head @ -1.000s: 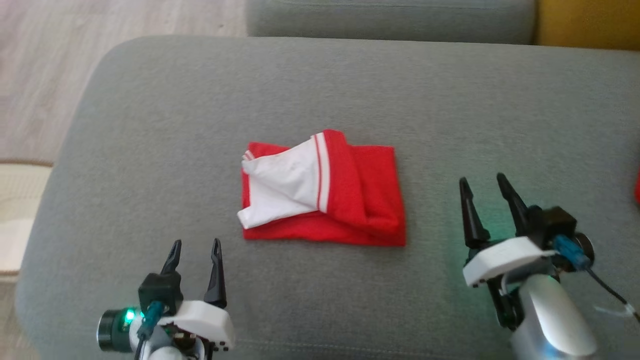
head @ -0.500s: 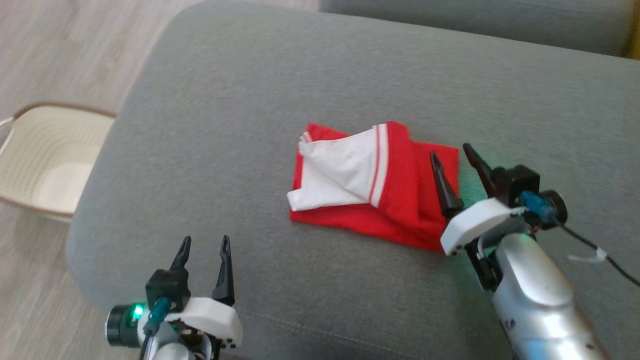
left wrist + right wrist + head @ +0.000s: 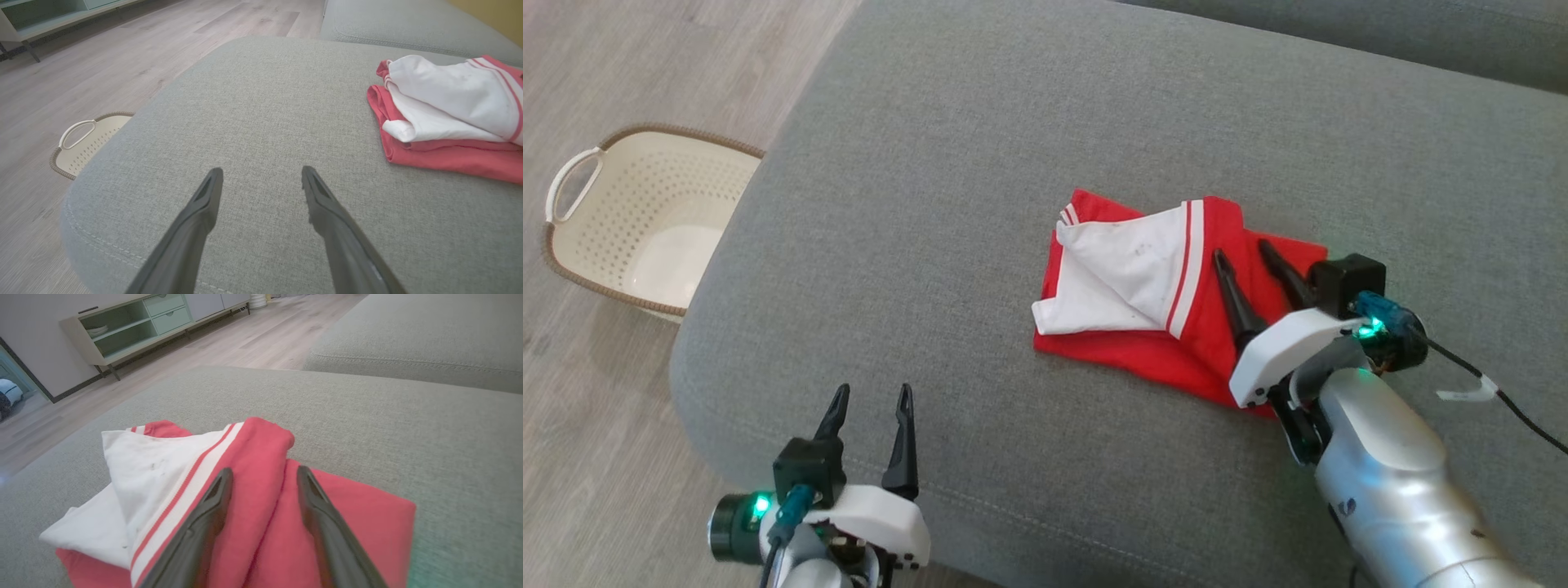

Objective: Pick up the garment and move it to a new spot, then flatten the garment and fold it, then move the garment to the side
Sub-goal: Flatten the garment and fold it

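Observation:
The garment [image 3: 1127,282] lies folded on the grey sofa seat [image 3: 980,131], red with a white panel and red-and-white striped trim on top. My right gripper [image 3: 1241,250] hovers low over its right red part, jaws apart, a raised red fold between the two fingers. From the right wrist the fingers of that gripper [image 3: 264,470] straddle this fold of the garment [image 3: 253,453]. My left gripper [image 3: 872,390] stands open over bare cushion near the front edge, well left of the cloth. In the left wrist view that gripper [image 3: 262,169] is empty, with the garment [image 3: 445,102] at the right.
A cream perforated basket [image 3: 654,132] stands on the wooden floor left of the sofa, also the basket [image 3: 77,130] in the left wrist view. The seat's rounded front-left corner drops to the floor. A back cushion [image 3: 408,335] and a low pale-green cabinet [image 3: 135,322] lie beyond.
The camera has turned, shifting the whole picture. My right gripper has moved from the bare cushion right of the garment onto its right part, and its fingers stand closer together. The left gripper has shifted a little sideways, still open.

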